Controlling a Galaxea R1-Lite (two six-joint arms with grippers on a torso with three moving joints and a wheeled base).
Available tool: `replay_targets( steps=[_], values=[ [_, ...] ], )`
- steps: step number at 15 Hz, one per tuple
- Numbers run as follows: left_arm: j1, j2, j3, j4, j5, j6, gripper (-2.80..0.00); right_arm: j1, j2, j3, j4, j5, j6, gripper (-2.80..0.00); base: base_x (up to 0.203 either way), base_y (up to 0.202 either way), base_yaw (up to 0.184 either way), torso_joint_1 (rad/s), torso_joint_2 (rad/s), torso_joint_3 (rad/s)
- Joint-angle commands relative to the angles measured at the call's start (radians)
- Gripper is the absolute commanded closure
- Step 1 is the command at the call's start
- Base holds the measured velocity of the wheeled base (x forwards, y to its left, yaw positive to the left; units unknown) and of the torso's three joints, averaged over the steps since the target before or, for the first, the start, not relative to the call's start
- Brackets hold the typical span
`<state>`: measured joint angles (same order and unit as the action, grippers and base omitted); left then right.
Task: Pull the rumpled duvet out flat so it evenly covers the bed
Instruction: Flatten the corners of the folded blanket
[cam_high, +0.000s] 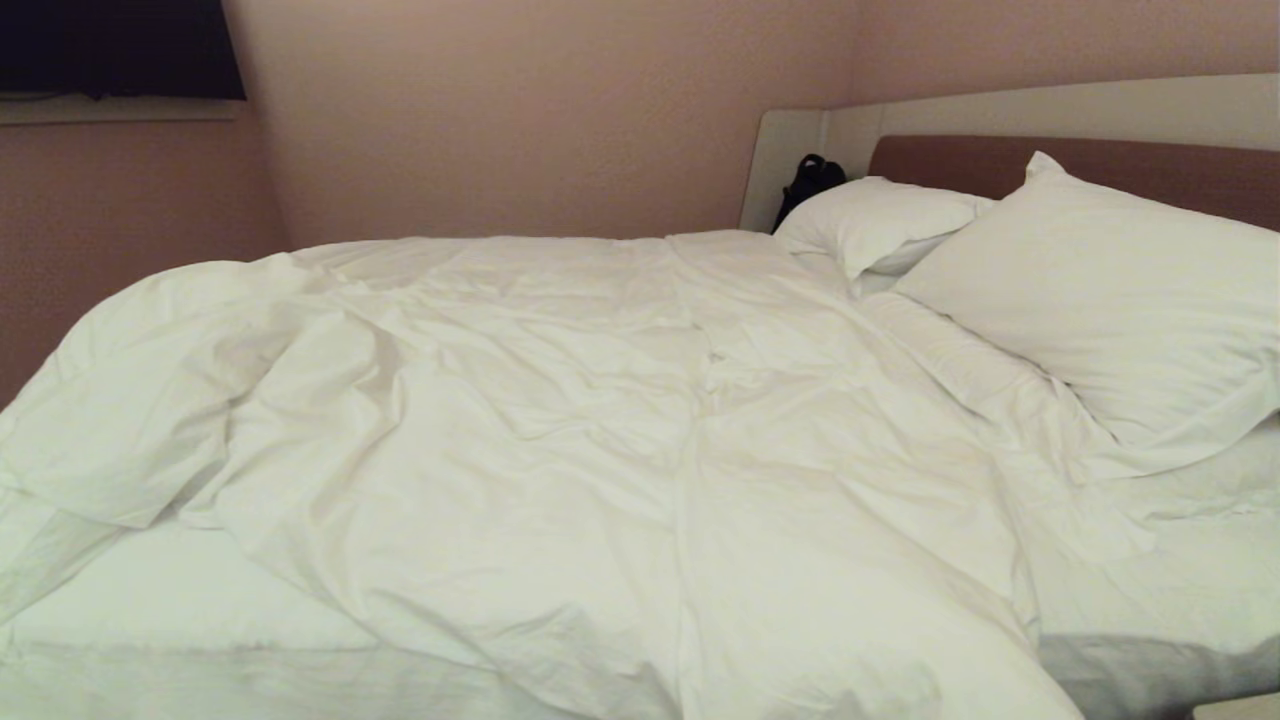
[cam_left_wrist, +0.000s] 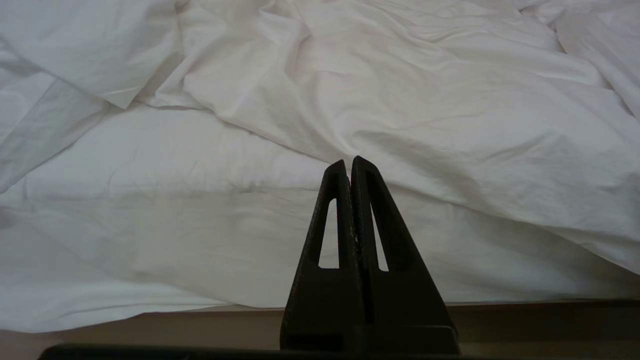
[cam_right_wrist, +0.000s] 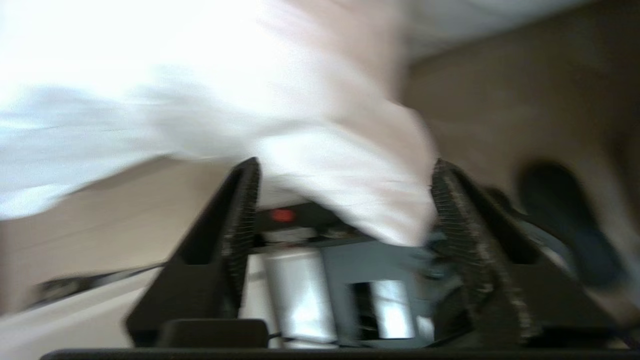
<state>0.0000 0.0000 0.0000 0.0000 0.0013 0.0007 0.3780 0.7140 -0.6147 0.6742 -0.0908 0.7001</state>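
The white duvet (cam_high: 560, 430) lies rumpled across the bed (cam_high: 180, 620). It is bunched at the left and leaves a strip of sheet bare at the near left. Neither arm shows in the head view. My left gripper (cam_left_wrist: 348, 162) is shut and empty. It hangs in front of the mattress side, below the duvet (cam_left_wrist: 400, 90) edge. My right gripper (cam_right_wrist: 342, 172) is open, its ribbed fingers (cam_right_wrist: 245, 220) wide apart. A loose corner of the duvet (cam_right_wrist: 280, 90) hangs between the fingertips, blurred, and neither pad presses on it.
Two white pillows (cam_high: 1100, 300) (cam_high: 880, 225) lean against the brown headboard (cam_high: 960, 160) at the right. A black object (cam_high: 810, 180) sits behind the far pillow. The beige bed base (cam_left_wrist: 150, 325) runs below the mattress. Brown floor (cam_right_wrist: 500, 100) and my own base (cam_right_wrist: 350, 280) lie under the right gripper.
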Motion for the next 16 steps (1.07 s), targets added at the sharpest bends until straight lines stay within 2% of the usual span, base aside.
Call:
replay_targets(
  steps=[1, 2, 3, 6, 7, 10, 12, 14, 16],
  values=[
    [0.0, 0.0, 0.0, -0.001, 0.0, 0.001, 0.0, 0.006, -0.022, -0.129, 0.063, 0.216, -0.005, -2.8, 0.0, 0.0, 0.0, 0.0, 0.0, 0.0],
    [0.0, 0.0, 0.0, -0.002, 0.0, -0.001, 0.0, 0.008, -0.014, -0.207, 0.079, 0.269, -0.011, -2.8, 0.0, 0.0, 0.0, 0.0, 0.0, 0.0],
    [0.0, 0.0, 0.0, -0.002, 0.0, 0.001, 0.0, 0.008, 0.019, -0.246, 0.083, 0.285, -0.031, -2.8, 0.0, 0.0, 0.0, 0.0, 0.0, 0.0],
    [0.0, 0.0, 0.0, 0.0, 0.0, 0.0, 0.0, -0.012, 0.185, -0.236, -0.001, 0.199, -0.064, -2.8, 0.0, 0.0, 0.0, 0.0, 0.0, 0.0],
    [0.0, 0.0, 0.0, 0.0, 0.0, 0.0, 0.0, -0.042, 0.254, -0.236, -0.046, 0.187, -0.07, -2.8, 0.0, 0.0, 0.0, 0.0, 0.0, 0.0],
    [0.0, 0.0, 0.0, -0.002, 0.0, 0.001, 0.0, -0.169, 0.471, -0.284, -0.14, 0.174, -0.087, -2.8, 0.0, 0.0, 0.0, 0.0, 0.0, 0.0],
    [0.0, 0.0, 0.0, -0.001, 0.0, 0.001, 0.0, -0.287, 0.61, -0.342, -0.175, 0.183, -0.098, -2.8, 0.0, 0.0, 0.0, 0.0, 0.0, 0.0],
    [0.0, 0.0, 0.0, -0.001, 0.0, 0.001, 0.0, -0.434, 0.699, -0.366, -0.24, 0.266, -0.162, -2.8, 0.0, 0.0, 0.0, 0.0, 0.0, 0.0],
    [0.0, 0.0, 0.0, -0.002, 0.0, 0.001, 0.0, -0.532, 0.732, -0.368, -0.276, 0.384, -0.255, -2.8, 0.0, 0.0, 0.0, 0.0, 0.0, 0.0]
  ],
)
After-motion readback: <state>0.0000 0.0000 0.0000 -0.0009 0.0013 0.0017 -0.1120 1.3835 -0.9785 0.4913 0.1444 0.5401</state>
